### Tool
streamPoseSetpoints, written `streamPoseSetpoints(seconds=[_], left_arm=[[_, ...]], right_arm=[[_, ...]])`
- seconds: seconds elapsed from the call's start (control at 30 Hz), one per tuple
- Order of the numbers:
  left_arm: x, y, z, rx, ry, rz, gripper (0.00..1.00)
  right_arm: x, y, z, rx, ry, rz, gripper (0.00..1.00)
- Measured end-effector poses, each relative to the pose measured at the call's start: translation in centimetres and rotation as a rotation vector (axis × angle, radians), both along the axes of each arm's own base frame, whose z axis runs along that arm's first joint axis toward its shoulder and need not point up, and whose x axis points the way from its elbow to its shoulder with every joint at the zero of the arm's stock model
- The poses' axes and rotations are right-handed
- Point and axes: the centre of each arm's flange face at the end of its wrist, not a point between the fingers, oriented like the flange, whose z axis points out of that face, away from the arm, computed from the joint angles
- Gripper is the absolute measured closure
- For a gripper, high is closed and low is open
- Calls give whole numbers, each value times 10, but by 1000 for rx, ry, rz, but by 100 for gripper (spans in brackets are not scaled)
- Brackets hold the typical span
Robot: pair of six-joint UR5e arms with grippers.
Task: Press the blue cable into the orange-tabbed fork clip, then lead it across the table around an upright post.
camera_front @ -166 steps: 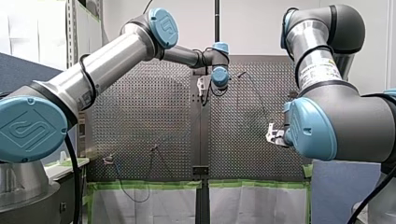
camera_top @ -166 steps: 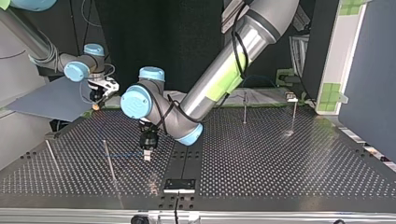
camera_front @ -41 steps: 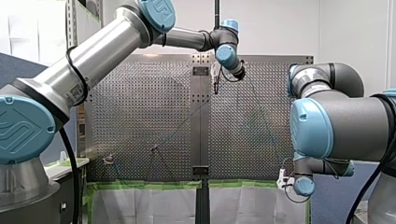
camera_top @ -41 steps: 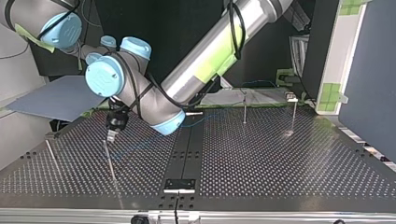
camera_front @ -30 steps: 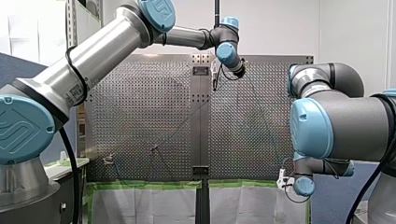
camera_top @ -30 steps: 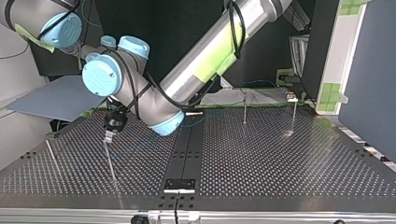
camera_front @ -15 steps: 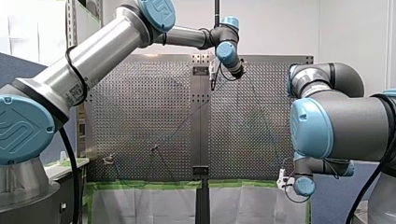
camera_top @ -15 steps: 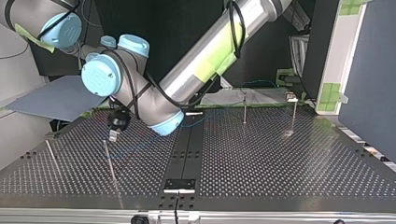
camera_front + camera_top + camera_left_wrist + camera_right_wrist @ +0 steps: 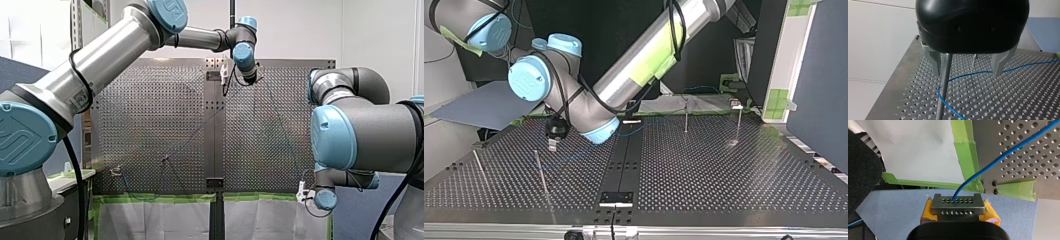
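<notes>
Perforated metal table [image 9: 724, 170], dark backdrop. Your left gripper [image 9: 966, 73] hangs over the upright post [image 9: 944, 80], jaws spread, the post just inside one finger. The blue cable [image 9: 973, 73] curves round the post's base. Well away from the post, past the table edge, your right gripper [image 9: 958, 205] pinches the cable's holed metal block between yellow pads.

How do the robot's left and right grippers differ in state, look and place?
The left gripper is open beside an upright post over the table; the right gripper is shut on the blue cable's metal block, off the table's edge. The left has grey metal fingers; the right has yellow pads. Both have black bodies.
</notes>
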Motion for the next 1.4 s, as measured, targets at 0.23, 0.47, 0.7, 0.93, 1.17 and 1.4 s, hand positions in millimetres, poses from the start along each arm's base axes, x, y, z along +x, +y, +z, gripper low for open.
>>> streamPoseSetpoints(seconds=[0.23,0.47,0.7,0.93,1.17,1.4], left_arm=[[0,1,0,3,2,1,0],[0,1,0,2,2,2,0],[-7,6,9,-13,6,18,0],[-13,21,32,-77,-27,34,0],[-12,39,53,-172,-53,42,0],[-17,55,72,-269,-80,44,0]], right_arm=[[0,0,0,0,1,1,100],[0,0,0,0,2,0,100],[0,0,0,0,2,0,100],[-1,0,0,2,3,-2,100],[-1,0,0,3,5,-1,100],[-1,0,0,3,6,-1,100]])
